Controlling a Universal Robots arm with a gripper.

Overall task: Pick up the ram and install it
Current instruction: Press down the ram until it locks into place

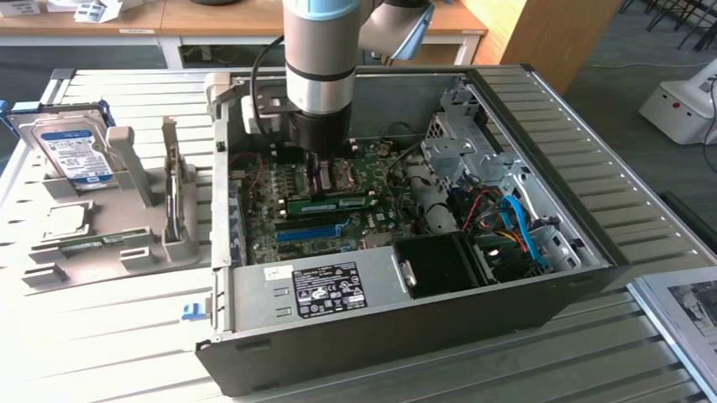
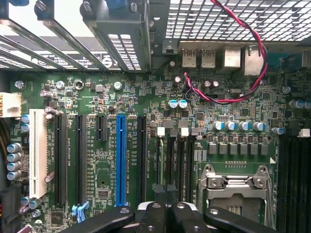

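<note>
- Claw (image 2: 167, 212) shut tight, black fingers (image 2: 151, 216) pressed together with nothing visibly between them; in the exterior view, lowered into the open computer case (image 1: 583, 252) at upper centre of the frame, just above the motherboard (image 1: 264, 239).
- Whether the fingertips touch the board: cannot tell.
- Case laid on its side on a slatted metal table (image 1: 112, 336), power supply (image 1: 325, 290) along its lower edge, blue and red cables (image 1: 515, 222) bundled at centre right.
- Grey parts stand (image 1: 134, 180) at left of the frame, holding a silver hard drive (image 1: 70, 151) with a processor chip (image 1: 62, 220) below it.
- Wooden desks (image 1: 201, 21) across the top of the frame, grey carpet at upper right.
- Ram (image 1: 331, 203), a green stick with a white label, set on edge across the motherboard at centre frame, between the processor socket (image 1: 336, 174) and the blue expansion slot (image 1: 308, 232), just below the claw and near it.
</note>
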